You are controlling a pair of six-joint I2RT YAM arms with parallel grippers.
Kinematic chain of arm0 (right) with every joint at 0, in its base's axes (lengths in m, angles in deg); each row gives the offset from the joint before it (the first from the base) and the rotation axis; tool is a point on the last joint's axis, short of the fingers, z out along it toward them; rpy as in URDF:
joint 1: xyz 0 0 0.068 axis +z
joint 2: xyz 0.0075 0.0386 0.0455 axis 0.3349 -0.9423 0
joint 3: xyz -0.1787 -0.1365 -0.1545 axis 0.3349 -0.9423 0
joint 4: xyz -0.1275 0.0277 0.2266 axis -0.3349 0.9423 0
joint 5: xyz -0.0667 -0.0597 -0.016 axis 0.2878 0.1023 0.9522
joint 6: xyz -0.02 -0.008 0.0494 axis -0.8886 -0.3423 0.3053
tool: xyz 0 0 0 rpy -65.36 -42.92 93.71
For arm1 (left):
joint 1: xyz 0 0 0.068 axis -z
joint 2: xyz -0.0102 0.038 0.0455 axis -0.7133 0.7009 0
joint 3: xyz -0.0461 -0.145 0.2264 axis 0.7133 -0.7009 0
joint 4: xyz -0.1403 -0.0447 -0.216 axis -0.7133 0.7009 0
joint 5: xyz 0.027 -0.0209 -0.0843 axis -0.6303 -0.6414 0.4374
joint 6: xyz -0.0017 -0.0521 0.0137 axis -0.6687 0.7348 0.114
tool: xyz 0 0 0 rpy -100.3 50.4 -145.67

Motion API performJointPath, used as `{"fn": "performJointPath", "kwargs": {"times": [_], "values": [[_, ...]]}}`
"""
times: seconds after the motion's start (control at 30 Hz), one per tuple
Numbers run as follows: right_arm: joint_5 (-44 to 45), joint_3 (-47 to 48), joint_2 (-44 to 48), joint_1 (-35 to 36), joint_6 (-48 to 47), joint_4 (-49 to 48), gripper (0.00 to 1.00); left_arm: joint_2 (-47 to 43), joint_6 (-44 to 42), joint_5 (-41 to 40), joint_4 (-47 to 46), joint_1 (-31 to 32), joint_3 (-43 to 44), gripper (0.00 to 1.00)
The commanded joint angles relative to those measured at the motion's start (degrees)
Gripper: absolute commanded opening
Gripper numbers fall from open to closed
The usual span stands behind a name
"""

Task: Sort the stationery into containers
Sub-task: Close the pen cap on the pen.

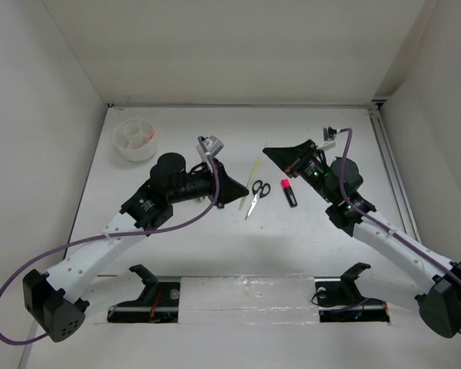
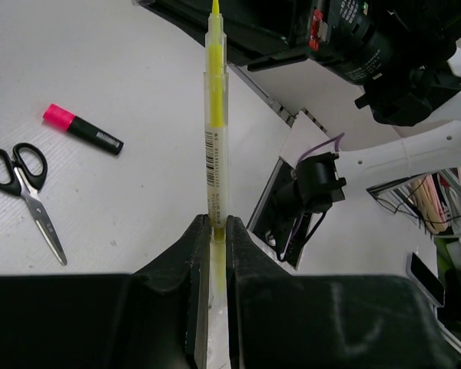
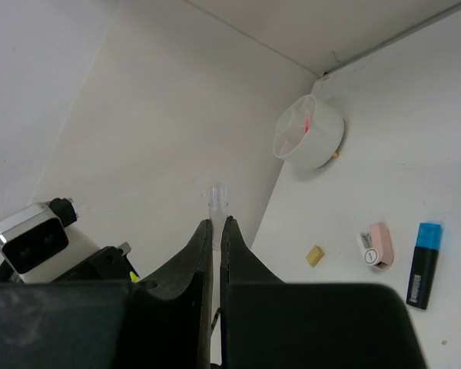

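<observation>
My left gripper (image 2: 215, 219) is shut on the thin pale-yellow stick (image 2: 214, 115), which juts forward from the jaws; in the top view the gripper (image 1: 242, 188) holds it (image 1: 253, 173) above the table. My right gripper (image 3: 217, 221) is shut on a small clear cap (image 3: 217, 198) and hovers at the table's middle (image 1: 269, 151), just beyond the stick's tip. The black-handled scissors (image 1: 255, 196) (image 2: 27, 196) and the pink-capped marker (image 1: 289, 192) (image 2: 83, 129) lie on the table. The round white cup (image 1: 131, 154) (image 3: 323, 146) stands at the back left with something pink inside.
The right wrist view shows the blue-capped marker (image 3: 424, 265), the white-pink piece (image 3: 376, 246) and the tan eraser (image 3: 315, 256) lying on the table near the cup. White walls close the back and sides. A metal rail (image 1: 253, 296) runs along the right edge.
</observation>
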Motion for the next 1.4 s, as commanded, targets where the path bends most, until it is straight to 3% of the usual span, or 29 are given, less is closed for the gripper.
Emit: {"fn": "performJointPath", "kwargs": {"times": [0.0,1.37], "values": [[0.6,-0.2,2.2,1.1,0.7,-5.7,0.0,0.5,1.6,0.5,-4.6,-0.1,0.3,0.0],[6.0,-0.2,1.8,3.8,-0.4,-10.3,0.0,3.9,4.4,1.5,-9.9,-0.1,-3.2,0.0]]}}
